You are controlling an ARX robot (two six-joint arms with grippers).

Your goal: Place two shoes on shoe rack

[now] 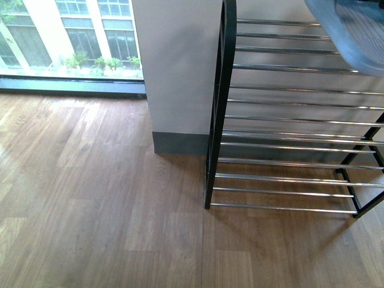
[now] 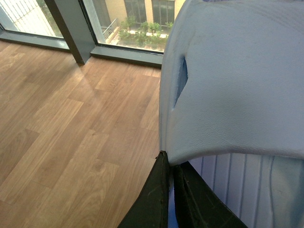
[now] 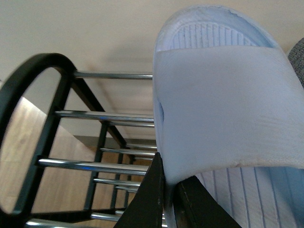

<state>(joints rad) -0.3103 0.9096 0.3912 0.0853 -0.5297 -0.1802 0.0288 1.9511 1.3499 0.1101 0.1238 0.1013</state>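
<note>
Both pincers grip pale-blue slides by the edge: L pincer [image 2: 168,190] w/ left slide [image 2: 237,80], R pincer [image 3: 168,194] w/ right slide [image 3: 223,104] over rack [image 3: 95,166].

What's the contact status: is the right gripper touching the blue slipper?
Touching. The right wrist view shows the right gripper with its black fingers pinched on the strap edge of the blue slipper, with no gap between them.

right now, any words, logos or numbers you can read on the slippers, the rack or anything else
None: no text, logo or number can be read in any view.
Slide sandal in the left gripper: its pale strap is blank.
Slide sandal in the right gripper: strap and ribbed footbed are plain.
Shoe rack: bare black frame and chrome bars, no label.
Buildings outside the window: no sign visible.
</note>
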